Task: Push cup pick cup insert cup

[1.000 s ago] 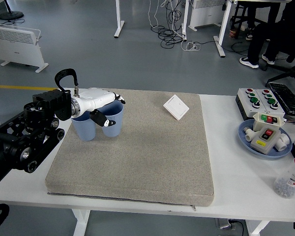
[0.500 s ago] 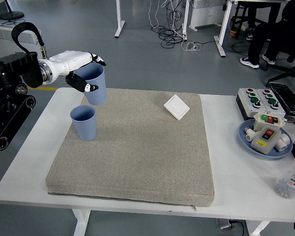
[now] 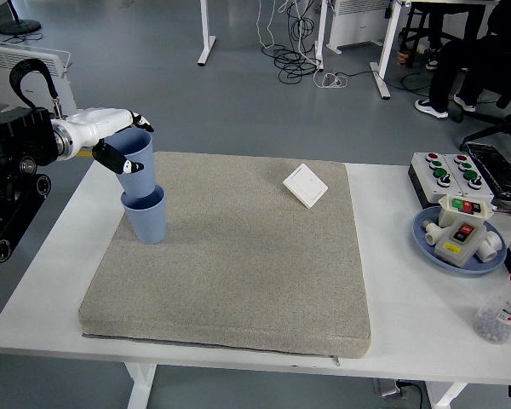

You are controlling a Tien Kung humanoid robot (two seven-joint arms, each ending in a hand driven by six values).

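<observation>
Cups: two blue ones near the table's (image 3: 392, 332) far left corner, on a grey mat (image 3: 238, 256).
Upper cup (image 3: 136, 164): tilted slightly, its base entering the mouth of the lower cup (image 3: 145, 216), which stands upright on the mat.
Left hand (image 3: 111, 141): white, fingers wrapped around the upper cup near its rim.
Right edge of table: blue plate (image 3: 426, 243) with switch boxes.

A robotics lab or office workspace: a white counter (image 3: 409, 298) topped with a grey mat (image 3: 238, 264) stands on a grey floor, with push-button control boxes (image 3: 447, 175) at one side, tangled cables (image 3: 298, 51) under desks behind, and a wall heater (image 3: 34, 60) nearby.
</observation>
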